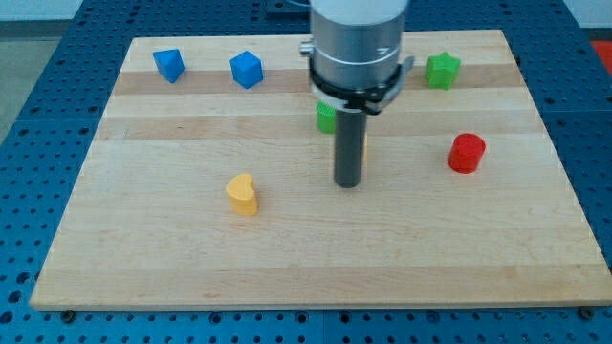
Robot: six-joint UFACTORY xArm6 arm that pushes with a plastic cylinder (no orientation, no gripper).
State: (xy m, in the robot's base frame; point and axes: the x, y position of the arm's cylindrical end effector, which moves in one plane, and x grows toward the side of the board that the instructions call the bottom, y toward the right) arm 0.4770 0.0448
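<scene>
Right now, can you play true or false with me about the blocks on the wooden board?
1. Two blue blocks sit near the view's top left. True.
2. The red block is at the view's left. False: it is at the view's right.
3. My tip touches the yellow block. False: they are apart.
4. A green block is partly hidden behind the rod. True.
5. Another green block lies near the view's top right. True.

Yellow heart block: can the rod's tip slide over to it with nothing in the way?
Probably yes. My tip sits to the right of the yellow heart, with only bare board between them.
</scene>
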